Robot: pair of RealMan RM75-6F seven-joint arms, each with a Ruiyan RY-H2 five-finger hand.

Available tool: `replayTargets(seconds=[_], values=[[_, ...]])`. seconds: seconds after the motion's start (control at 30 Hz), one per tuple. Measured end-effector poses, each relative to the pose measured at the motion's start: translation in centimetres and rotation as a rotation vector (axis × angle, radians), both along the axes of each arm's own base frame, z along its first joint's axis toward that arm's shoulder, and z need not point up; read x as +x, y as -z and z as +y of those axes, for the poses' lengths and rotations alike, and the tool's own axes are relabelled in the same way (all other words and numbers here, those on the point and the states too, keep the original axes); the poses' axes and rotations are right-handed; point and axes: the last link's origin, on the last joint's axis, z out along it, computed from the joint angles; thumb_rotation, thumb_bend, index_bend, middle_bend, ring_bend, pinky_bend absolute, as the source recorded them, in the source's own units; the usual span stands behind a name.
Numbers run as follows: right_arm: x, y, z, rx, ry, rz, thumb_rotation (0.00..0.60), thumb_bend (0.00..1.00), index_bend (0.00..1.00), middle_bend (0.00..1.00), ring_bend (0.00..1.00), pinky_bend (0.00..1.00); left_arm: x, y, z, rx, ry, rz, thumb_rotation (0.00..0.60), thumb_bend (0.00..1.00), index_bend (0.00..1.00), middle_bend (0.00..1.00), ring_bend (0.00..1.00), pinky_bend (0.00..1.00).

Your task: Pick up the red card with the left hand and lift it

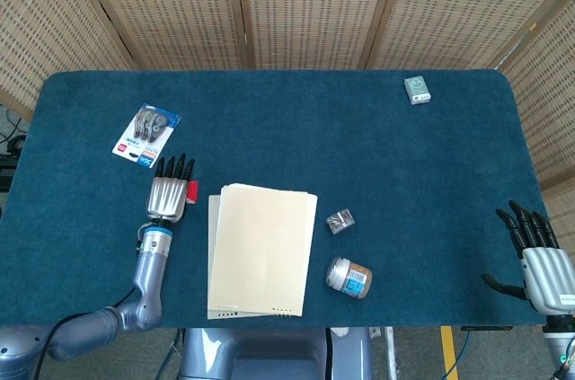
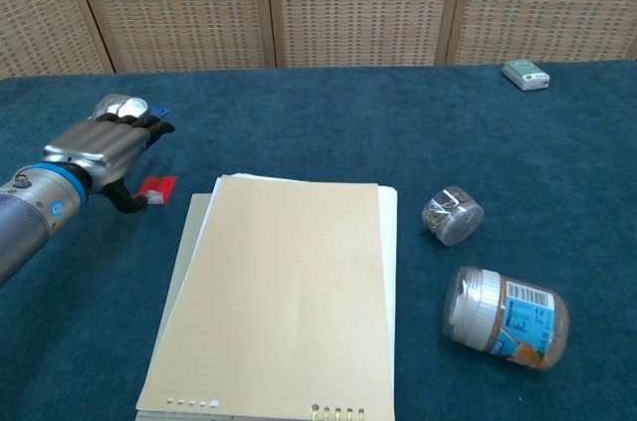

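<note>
The red card (image 1: 191, 191) (image 2: 158, 187) lies on the blue table with its near edge bent up, just left of the paper pad. My left hand (image 1: 168, 195) (image 2: 100, 152) hovers palm down over the card's left part and hides much of it. Its fingers stretch straight forward, and its thumb (image 2: 126, 201) hangs down by the card's left edge. Whether the thumb touches the card I cannot tell, and nothing is gripped. My right hand (image 1: 539, 259) hovers at the table's near right corner with fingers spread and empty, seen only in the head view.
A cream paper pad (image 1: 260, 250) (image 2: 284, 292) lies right of the card. A blister pack (image 1: 145, 133) (image 2: 111, 114) sits just beyond my left hand's fingertips. A toppled jar (image 1: 348, 278) (image 2: 506, 316), a small wrapped object (image 1: 340, 220) (image 2: 452, 215) and a green box (image 1: 417, 90) (image 2: 526, 74) lie to the right.
</note>
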Motion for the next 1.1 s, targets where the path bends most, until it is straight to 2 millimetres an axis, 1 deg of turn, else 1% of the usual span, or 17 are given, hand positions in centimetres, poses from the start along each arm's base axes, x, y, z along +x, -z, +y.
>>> replayTargets(seconds=[0.27, 0.5, 0.77, 0.83, 0.93, 1.1], values=[[0.0, 0.0, 0.0, 0.001, 0.001, 0.001, 0.6, 0.13, 0.06, 0.0, 0.0, 0.0, -0.4, -0.5, 0.2, 0.02, -0.012, 0.001, 0.6, 0.36, 0.0, 0.0, 0.0, 0.0], [0.0, 0.0, 0.0, 0.001, 0.002, 0.001, 0.6, 0.13, 0.06, 0.0, 0.0, 0.0, -0.3, -1.1, 0.3, 0.05, -0.01, -0.014, 0.6, 0.39, 0.0, 0.0, 0.0, 0.0], [-0.1, -0.2, 0.1, -0.004, 0.005, -0.003, 0.6, 0.13, 0.06, 0.0, 0.0, 0.0, 0.0, -1.6, -0.3, 0.051, 0.012, -0.05, 0.6, 0.38, 0.0, 0.0, 0.0, 0.0], [-0.1, -0.2, 0.1, -0.006, 0.006, -0.005, 0.6, 0.13, 0.06, 0.0, 0.0, 0.0, 0.1, -1.6, -0.7, 0.039, 0.019, -0.065, 0.6, 0.37, 0.02, 0.0, 0.0, 0.0], [-0.1, -0.3, 0.1, -0.008, 0.005, -0.006, 0.6, 0.13, 0.06, 0.0, 0.0, 0.0, 0.3, -1.8, -1.5, 0.016, 0.038, -0.076, 0.6, 0.37, 0.08, 0.0, 0.0, 0.0], [0.0, -0.3, 0.2, -0.008, 0.003, -0.005, 0.6, 0.13, 0.06, 0.0, 0.0, 0.0, 0.2, -1.8, -2.9, -0.017, 0.084, -0.059, 0.6, 0.37, 0.2, 0.0, 0.0, 0.0]])
